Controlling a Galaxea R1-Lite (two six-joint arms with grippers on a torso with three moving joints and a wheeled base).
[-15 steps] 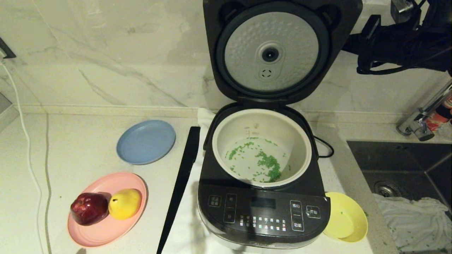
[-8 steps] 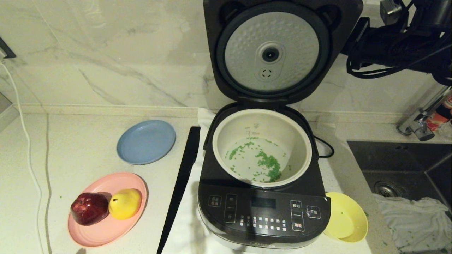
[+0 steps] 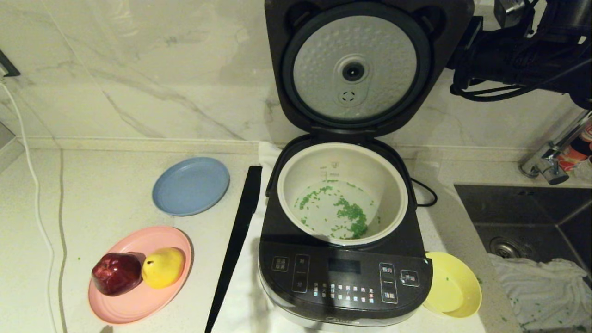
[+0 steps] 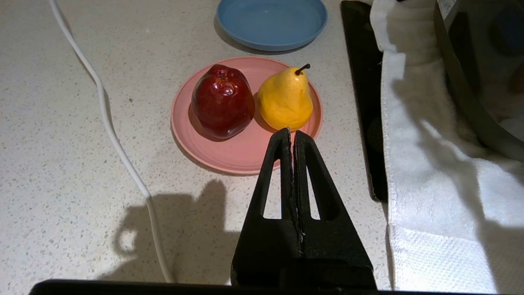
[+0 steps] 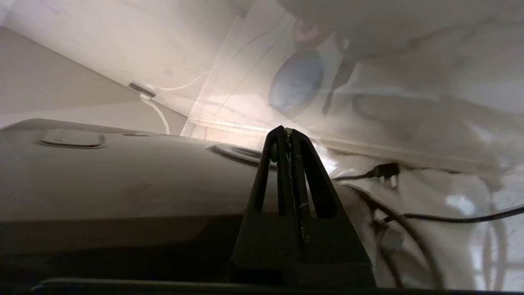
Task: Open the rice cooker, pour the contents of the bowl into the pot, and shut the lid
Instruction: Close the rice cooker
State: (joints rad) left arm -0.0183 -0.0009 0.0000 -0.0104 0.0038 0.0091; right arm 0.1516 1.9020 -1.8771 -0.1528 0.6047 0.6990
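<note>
Warm dim light, soft shadows; the right wrist view looks hazy, perhaps glare-washed.

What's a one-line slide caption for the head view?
Green contents in the pot, empty bowl beside the rice cooker, right gripper behind the open lid.

A home kitchen, seen at its cooking corner.

A pale speckled stone bench (image 3: 106, 203) runs up to a marble-veined wall (image 3: 152, 74). At 3 o'clock a dark sink (image 3: 532, 217) with a chrome tap (image 3: 552, 159) holds a white cloth (image 3: 541, 282). The rice cooker (image 3: 344, 273) stands at the centre, with a blue plate (image 3: 191, 186) at 10 o'clock and a pink plate (image 3: 138, 300) bearing an apple (image 3: 116, 273) and a pear (image 3: 163, 267) at 8 o'clock.
</note>
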